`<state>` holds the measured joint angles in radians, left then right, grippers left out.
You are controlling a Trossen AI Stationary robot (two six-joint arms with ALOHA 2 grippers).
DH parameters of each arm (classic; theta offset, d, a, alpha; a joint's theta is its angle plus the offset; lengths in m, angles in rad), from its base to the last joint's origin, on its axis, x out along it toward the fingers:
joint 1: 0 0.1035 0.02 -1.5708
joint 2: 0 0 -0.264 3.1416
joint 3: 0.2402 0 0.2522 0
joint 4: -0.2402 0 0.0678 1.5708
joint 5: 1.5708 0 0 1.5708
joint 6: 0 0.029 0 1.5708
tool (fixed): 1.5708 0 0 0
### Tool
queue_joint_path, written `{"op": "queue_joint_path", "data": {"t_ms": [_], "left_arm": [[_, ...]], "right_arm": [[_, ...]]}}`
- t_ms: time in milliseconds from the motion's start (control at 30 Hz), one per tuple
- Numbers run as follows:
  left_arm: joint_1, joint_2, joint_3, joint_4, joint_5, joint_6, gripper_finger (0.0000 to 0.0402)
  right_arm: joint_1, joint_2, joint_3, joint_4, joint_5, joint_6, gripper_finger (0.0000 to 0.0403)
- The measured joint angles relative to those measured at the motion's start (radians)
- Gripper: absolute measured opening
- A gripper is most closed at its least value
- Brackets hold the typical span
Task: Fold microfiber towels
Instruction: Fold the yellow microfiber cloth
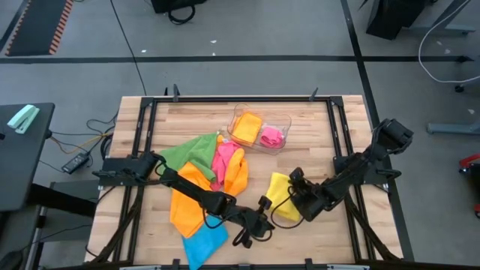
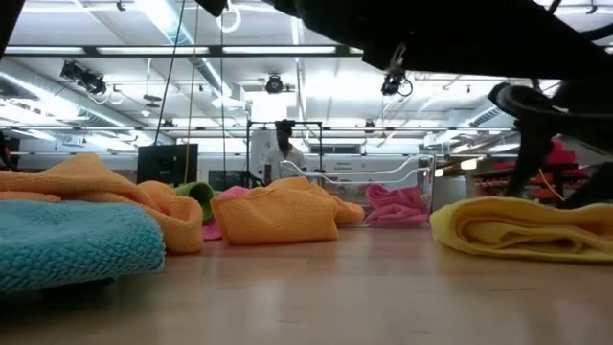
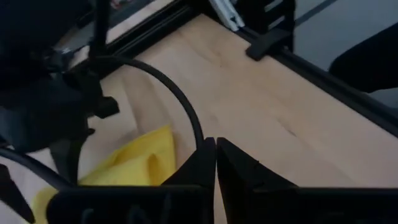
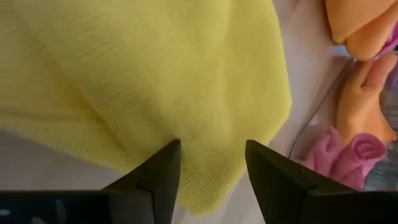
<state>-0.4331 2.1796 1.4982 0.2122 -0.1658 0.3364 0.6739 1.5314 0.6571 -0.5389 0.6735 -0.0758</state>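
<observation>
A folded yellow towel (image 1: 281, 196) (image 4: 155, 81) lies flat on the table's near right part. My right gripper (image 1: 297, 196) (image 4: 211, 165) stands open over it, one fingertip on either side of a stretch of the cloth near its edge. My left gripper (image 1: 267, 223) (image 3: 216, 155) is shut and holds nothing, just near-left of the yellow towel (image 3: 140, 158). A blue towel (image 1: 204, 244) lies at the near edge. An orange towel (image 1: 191, 201), a green one (image 1: 191, 150), a pink one (image 1: 223, 157) and another orange one (image 1: 238, 172) lie in a loose heap at mid-table. My right gripper's fingertips (image 4: 163, 163) show right against the yellow towel's upper layer, slanting down from the table's right side. Whether they touch the cloth or stand just above it, I cannot tell. The towel lies flat on the table.
A clear plastic tray (image 1: 279, 120) at the far middle holds a folded orange cloth (image 1: 246, 127) and a pink one (image 1: 271, 136). Black frame rails (image 1: 225, 98) run along the table's edges. Bare wood lies at the far right. A person (image 2: 284, 144) stands far behind the table.
</observation>
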Motion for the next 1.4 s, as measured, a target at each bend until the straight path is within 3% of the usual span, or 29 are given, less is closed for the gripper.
{"op": "queue_joint_path", "data": {"t_ms": [200,400,500,700,933,1200,1400], "left_arm": [[-0.001,-0.011,0.001,-0.011,-0.132,0.015,0.0030],[0.014,-0.010,0.001,-0.073,-0.235,0.087,0.0044],[0.037,-0.009,0.001,-0.051,-0.222,0.056,0.0045],[0.099,0.035,0.001,0.009,-0.069,-0.064,0.0037],[0.123,0.047,0.000,-0.001,-0.061,-0.096,0.0060],[0.104,0.043,0.000,0.038,-0.040,-0.092,0.0073],[0.069,0.042,0.000,0.054,-0.036,-0.099,0.0077]], "right_arm": [[0.007,-0.069,0.034,-0.003,-0.013,0.054,0.0188],[0.064,-0.144,0.038,0.015,-0.118,0.328,0.0188],[0.111,-0.125,0.039,0.078,-0.143,0.442,0.0188],[0.156,-0.055,0.038,0.065,-0.130,0.737,0.0188],[0.204,-0.013,0.038,0.065,-0.121,1.041,0.0188],[0.261,0.000,0.038,0.066,0.017,1.318,0.0188],[0.267,0.000,0.038,0.066,0.050,1.458,0.0188]]}}
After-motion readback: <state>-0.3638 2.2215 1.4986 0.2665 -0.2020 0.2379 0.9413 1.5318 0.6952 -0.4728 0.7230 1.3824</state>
